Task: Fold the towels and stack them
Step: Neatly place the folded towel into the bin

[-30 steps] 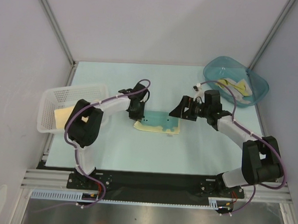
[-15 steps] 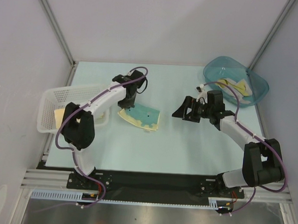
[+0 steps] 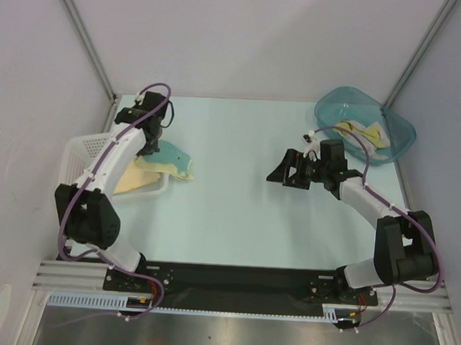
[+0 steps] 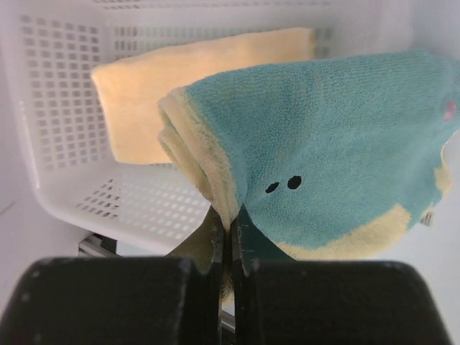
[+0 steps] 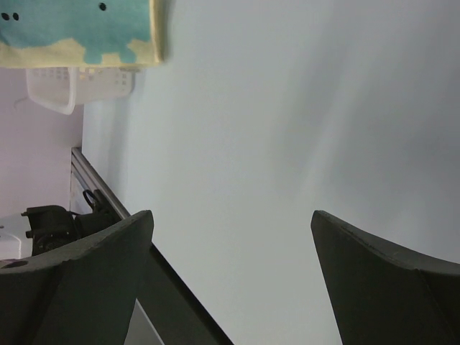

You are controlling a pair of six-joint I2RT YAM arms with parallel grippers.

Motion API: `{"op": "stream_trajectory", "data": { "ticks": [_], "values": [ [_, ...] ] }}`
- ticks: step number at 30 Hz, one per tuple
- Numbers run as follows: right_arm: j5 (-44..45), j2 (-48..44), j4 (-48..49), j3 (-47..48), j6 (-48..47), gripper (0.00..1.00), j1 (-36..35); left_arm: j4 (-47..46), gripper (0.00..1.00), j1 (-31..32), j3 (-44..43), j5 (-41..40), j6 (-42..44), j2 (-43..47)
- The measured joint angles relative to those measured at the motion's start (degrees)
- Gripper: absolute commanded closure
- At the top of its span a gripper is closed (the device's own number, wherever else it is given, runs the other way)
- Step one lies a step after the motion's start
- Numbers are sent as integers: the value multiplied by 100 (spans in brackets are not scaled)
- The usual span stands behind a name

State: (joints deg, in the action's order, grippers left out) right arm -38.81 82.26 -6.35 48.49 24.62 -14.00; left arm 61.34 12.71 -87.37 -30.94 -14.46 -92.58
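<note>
The left gripper (image 4: 230, 224), pinched tight on the teal towel (image 4: 323, 158), has carried it over to the white basket (image 4: 57, 144). Stacking comes next. The right gripper (image 3: 283, 172) gapes wide.

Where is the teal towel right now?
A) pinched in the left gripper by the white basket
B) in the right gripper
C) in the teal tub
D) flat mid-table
A: the left gripper is shut on the teal towel, right by the white basket.

Lab cell: white panels (image 3: 253, 42), aluminium rails (image 3: 70, 275)
</note>
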Motion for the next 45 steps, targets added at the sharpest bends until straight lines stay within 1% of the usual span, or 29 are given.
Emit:
{"op": "stream_trajectory", "data": {
  "ticks": [3,8,11,13,17,21,27,32,33,34,37,39,40,41,45],
  "values": [
    [0,24,-4,0,-28,0,0,-151,100,-446,411,-52,162,317],
    [-20,52,33,0,-68,0,2,-610,100,-1156,1193,-66,415,568],
    [-72,118,68,0,-90,0,22,-813,100,-1493,1445,-101,544,682],
    [-101,162,76,0,-109,0,50,-938,100,-1663,1462,-195,595,732],
    [-142,181,98,0,-131,0,103,-1276,100,-1832,1462,-374,669,793],
    [-221,184,109,0,-136,0,129,-1521,100,-1871,1462,-483,761,732],
    [-223,184,105,0,-208,0,157,-1659,99,-2006,1462,-597,820,192],
    [-221,184,103,0,-240,0,190,-1521,73,-2151,1268,-844,833,-487],
    [-221,184,103,0,-240,0,192,-1453,65,-2188,1158,-929,796,-660],
    [-221,184,103,0,-245,0,192,-1386,50,-2227,1047,-1005,754,-807],
    [-210,184,85,0,-267,0,201,-1152,45,-2304,682,-1298,588,-1137],
    [-190,184,68,0,-282,0,201,-1008,41,-2317,466,-1414,501,-1200],
    [-168,184,61,0,-286,0,201,-914,36,-2319,337,-1443,442,-1202],
    [-138,184,55,0,-293,0,201,-817,33,-2317,181,-1443,402,-1204],
    [63,184,-44,4,-323,0,201,-807,24,-2223,-223,-1318,339,-1115]
  ]
}}
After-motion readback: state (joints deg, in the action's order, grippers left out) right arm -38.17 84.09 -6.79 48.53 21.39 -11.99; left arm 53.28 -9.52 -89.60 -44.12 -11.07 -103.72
